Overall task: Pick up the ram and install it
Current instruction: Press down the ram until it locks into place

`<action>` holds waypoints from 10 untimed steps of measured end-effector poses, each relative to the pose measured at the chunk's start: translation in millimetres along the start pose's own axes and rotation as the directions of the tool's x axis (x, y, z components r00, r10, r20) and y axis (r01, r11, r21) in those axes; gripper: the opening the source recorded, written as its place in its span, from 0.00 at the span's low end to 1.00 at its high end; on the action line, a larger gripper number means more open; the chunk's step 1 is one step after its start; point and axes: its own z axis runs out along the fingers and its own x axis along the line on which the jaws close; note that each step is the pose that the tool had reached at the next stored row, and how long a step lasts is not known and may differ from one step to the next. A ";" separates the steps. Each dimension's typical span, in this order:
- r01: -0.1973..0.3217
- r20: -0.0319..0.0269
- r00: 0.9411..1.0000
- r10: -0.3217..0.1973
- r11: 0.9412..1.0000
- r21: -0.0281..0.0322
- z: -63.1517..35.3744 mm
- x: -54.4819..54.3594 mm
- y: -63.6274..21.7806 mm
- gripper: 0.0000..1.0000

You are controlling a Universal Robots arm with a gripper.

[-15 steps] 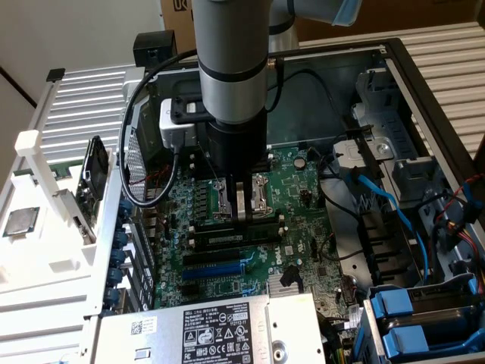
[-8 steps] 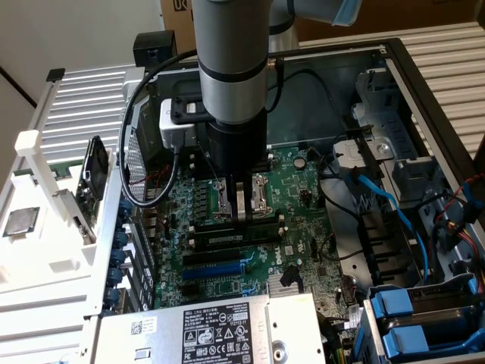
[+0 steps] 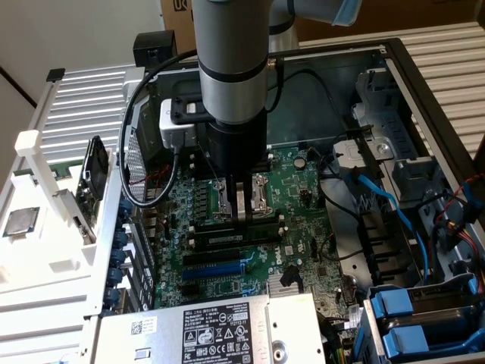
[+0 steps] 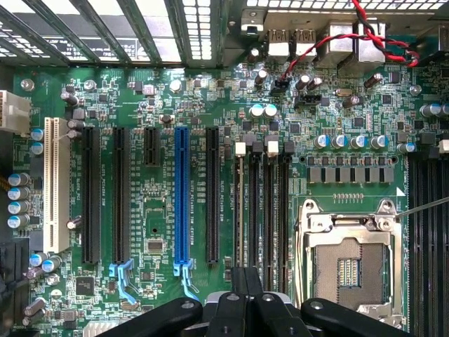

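Open PC case, green motherboard [image 3: 303, 220]. Gripper [image 3: 241, 214] shut, pressing the ram [image 3: 235, 236] at its 6 o'clock into a slot. Ram looks light, stiff, fragile; grip by long edges.

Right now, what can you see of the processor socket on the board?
The processor socket is a square recess lying flat on the green board, framed by a shiny silver metal bracket. Its middle is bare: a grey field of contacts around a dark centre window, with no chip seated in it. A thin metal lever runs off from one corner. Long black memory slots lie beside it.
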 end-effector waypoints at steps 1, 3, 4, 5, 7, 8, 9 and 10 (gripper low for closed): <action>0.000 0.000 1.000 0.000 1.000 0.000 0.0 0.0 0.0 0.11; 0.000 0.000 1.000 0.000 1.000 0.000 0.0 0.1 0.0 0.11; 0.000 0.000 1.000 0.000 1.000 0.000 0.0 0.1 0.0 0.11; 0.000 0.000 1.000 0.000 1.000 0.000 0.0 0.1 0.0 0.11; 0.000 0.000 1.000 0.000 1.000 -0.001 0.0 0.1 0.0 0.11; 0.000 0.000 1.000 0.000 1.000 -0.001 0.0 0.1 0.0 0.11; 0.000 0.000 1.000 0.000 1.000 -0.001 0.0 0.1 0.1 0.11; 0.000 0.000 1.000 0.000 1.000 -0.001 0.0 0.1 0.1 0.11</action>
